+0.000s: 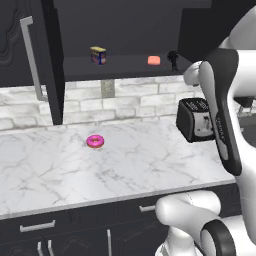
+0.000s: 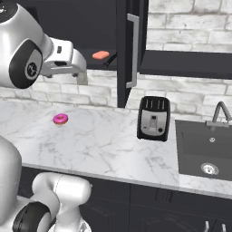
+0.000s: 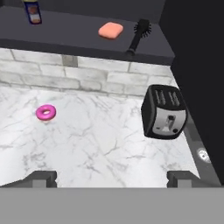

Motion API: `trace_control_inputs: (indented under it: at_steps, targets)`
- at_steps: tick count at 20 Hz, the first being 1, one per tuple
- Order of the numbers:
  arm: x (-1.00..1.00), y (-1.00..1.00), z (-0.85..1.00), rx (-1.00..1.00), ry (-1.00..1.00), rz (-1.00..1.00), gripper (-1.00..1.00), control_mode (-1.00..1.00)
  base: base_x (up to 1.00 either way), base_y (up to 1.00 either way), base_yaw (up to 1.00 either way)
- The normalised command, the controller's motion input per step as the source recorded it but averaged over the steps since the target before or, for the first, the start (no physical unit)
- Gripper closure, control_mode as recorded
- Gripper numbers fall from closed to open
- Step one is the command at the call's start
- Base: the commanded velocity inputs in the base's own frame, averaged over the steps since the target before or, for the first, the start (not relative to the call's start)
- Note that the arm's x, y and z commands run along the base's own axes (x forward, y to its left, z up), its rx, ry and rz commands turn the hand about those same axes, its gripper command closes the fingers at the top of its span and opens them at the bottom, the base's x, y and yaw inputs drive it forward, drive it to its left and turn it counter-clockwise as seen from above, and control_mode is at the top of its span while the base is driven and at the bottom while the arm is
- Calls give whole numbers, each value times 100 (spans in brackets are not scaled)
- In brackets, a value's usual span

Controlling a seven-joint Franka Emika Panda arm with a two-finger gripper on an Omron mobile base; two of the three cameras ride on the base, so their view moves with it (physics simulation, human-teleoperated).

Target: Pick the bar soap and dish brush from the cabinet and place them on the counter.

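The cabinet [image 1: 50, 60] stands open. On its dark inner shelf, the bar soap [image 3: 110, 30] lies just beside the dish brush [image 3: 137, 34], with a yellow-and-blue box [image 1: 98, 55] well apart to the left. The gripper [image 3: 112, 178] hangs above the counter [image 1: 150, 165], fingers spread wide and empty. A pink donut [image 1: 95, 141] and a toaster [image 2: 153, 118] rest on the counter.

The yellow-and-blue box [image 3: 33, 13], on the cabinet [image 3: 87, 33] shelf left of the bar soap [image 3: 110, 30], is cut off by the top edge; its label is too small to read. In the right base view, the dish brush [image 2: 110, 59] beside the soap is mostly hidden behind the cabinet door [image 2: 129, 50].
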Motion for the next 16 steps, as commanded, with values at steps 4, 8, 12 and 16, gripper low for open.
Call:
trace_control_inputs:
  at_steps: [4,8,12,16]
  targets:
    - [33,0,0,0,-2,-11,-100,-100,0,0,0]
    - [9,0,0,7,-11,-1,-100,-100,0,0,0]
    - [0,0,5,6,-15,0,-100,-100,0,0,0]
    - [3,0,1,1,-15,0,-100,-100,0,0,0]
